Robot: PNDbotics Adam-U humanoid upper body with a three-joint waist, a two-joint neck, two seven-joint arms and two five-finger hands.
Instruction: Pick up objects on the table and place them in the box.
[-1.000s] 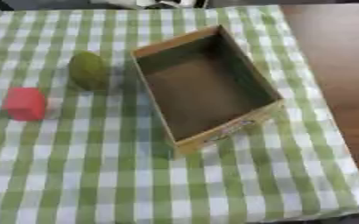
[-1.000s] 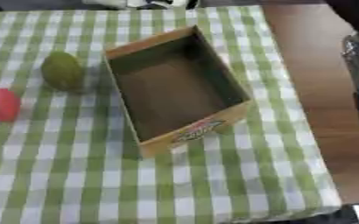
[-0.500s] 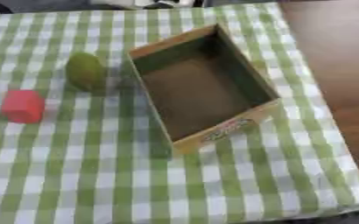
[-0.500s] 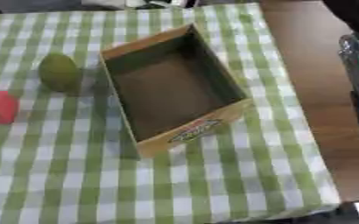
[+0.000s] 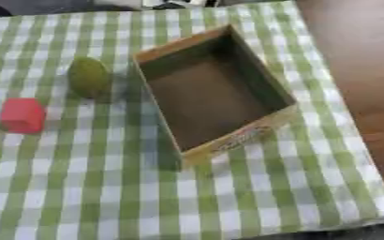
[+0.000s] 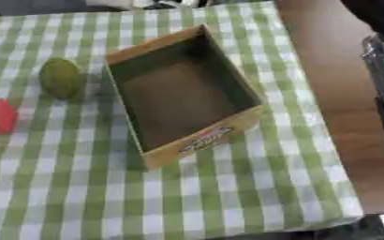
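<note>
Comparing with the earlier frames: whole picture has slid a bit, so camera shift only; the box, the green fruit and the red block keep their places relative to each other on the cloth. Nothing picked up, nothing added to the box.

Cardboard box (image 5: 214,92) sits open-topped on the green-and-white checked tablecloth (image 5: 89,187), around the middle of the table and toward its right edge. Long axis runs from the far edge toward the near edge, skewed: near short end swings toward the right edge, far end toward the left. Printed label on the near short wall. Inside shows bare brown floor.

Green oval fruit (image 5: 90,77) lies just beside the box's left long wall, near its far corner, not touching; long axis roughly far-to-near. Red block (image 5: 22,115) sits nearer the left edge, apart from the fruit, on the near side of it.

Bare brown tabletop (image 6: 326,93) shows past the cloth's right edge.

Neither hand shows, so open or closed cannot be told.
</note>
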